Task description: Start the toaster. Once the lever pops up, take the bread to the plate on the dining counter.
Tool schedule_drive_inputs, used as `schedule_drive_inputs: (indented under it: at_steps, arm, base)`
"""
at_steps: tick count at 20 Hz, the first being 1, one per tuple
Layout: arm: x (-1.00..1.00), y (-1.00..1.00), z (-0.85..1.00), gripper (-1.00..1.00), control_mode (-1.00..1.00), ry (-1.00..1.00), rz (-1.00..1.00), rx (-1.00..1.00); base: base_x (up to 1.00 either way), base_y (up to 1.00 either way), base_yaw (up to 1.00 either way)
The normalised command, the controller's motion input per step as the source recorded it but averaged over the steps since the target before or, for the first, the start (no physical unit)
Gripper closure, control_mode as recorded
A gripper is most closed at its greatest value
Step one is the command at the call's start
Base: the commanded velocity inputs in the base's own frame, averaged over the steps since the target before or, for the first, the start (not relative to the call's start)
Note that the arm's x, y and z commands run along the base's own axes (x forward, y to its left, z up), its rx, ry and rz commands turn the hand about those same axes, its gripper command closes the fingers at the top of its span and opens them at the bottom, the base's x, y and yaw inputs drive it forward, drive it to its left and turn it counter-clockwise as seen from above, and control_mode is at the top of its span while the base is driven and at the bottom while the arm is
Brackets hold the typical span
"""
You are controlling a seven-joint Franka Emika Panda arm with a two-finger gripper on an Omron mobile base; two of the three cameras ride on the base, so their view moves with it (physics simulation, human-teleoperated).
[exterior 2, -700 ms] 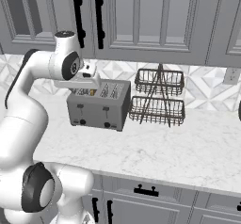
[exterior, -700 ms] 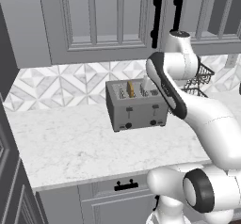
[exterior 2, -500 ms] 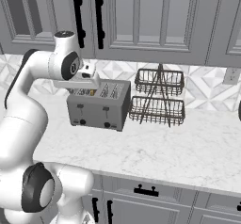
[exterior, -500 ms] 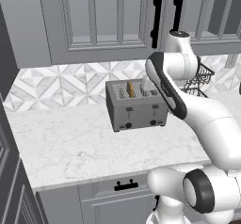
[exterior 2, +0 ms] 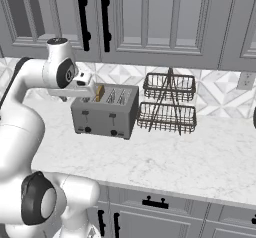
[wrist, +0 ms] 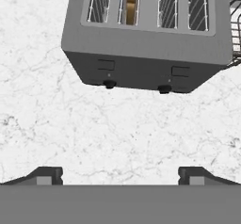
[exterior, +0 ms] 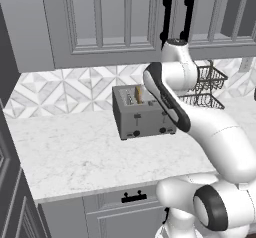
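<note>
The grey four-slot toaster (exterior: pixel 142 116) (exterior 2: pixel 105 113) (wrist: pixel 141 44) stands on the marble worktop by the tiled wall. The bread (exterior: pixel 138 94) (exterior 2: pixel 99 92) (wrist: pixel 132 1), a golden-brown slice, stands upright in the second slot from the left and pokes above the top. Two dark slider tabs (wrist: pixel 106 64) and two black knobs (wrist: pixel 109 84) sit on the front face. My gripper (exterior 2: pixel 93 93) (wrist: pixel 122 176) hovers over the worktop in front of the toaster. It is open, with nothing between its fingertips (wrist: pixel 47 175), and it touches nothing.
A two-tier wire basket rack (exterior 2: pixel 167 104) (exterior: pixel 207 87) stands just right of the toaster. Grey upper cabinets (exterior 2: pixel 150 22) with black handles hang overhead. Bare marble worktop (wrist: pixel 117 133) (exterior: pixel 75 152) stretches in front and to the left. A wall outlet (exterior 2: pixel 245 80) sits at the far right.
My arm's elbow has shifted slightly left and lower, carrying the hand a little with it. The toaster and the bread have not moved.
</note>
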Motion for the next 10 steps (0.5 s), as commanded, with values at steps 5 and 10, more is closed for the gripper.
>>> schedule_drive_inputs:
  at_steps: [5,10]
  arm:
    - [0.13,0.32,-0.43,1.0,-1.0,-0.14,0.0,0.0]
    - [0.32,0.15,-0.37,1.0,-1.0,-0.11,-0.04,0.0]
  base:
    - [0.0,0.0,0.0]
    - [0.0,0.0,0.0]
